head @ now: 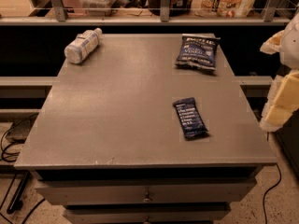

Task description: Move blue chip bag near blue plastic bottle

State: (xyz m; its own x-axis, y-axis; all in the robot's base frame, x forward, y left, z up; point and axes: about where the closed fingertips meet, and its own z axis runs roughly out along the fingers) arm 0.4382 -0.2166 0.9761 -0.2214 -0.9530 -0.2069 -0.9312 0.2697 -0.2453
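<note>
Grey worktop filled most of the view, with drawer fronts below its front edge. The gripper sat at the far right edge of the view, a pale yellowish shape off the worktop's right side, level with the middle of the surface and holding nothing that could be seen. It was fully open.

The blue chip bag lay flat at the back right of the worktop, lettering up and its pale edge toward the back. The blue plastic bottle lay on its side at the back left, cap pointing to the back right, well apart from the bag. A flat dark bar wrapper sat nearer the front right and was not the target.

The bag was probably very light, air-puffed, crinkly and slick, so it would likely dent and slide under a push. Best hold looked like a pinch from above across the puffy middle or on a crimped end seam, squeezed gently so the chips inside don't crush
</note>
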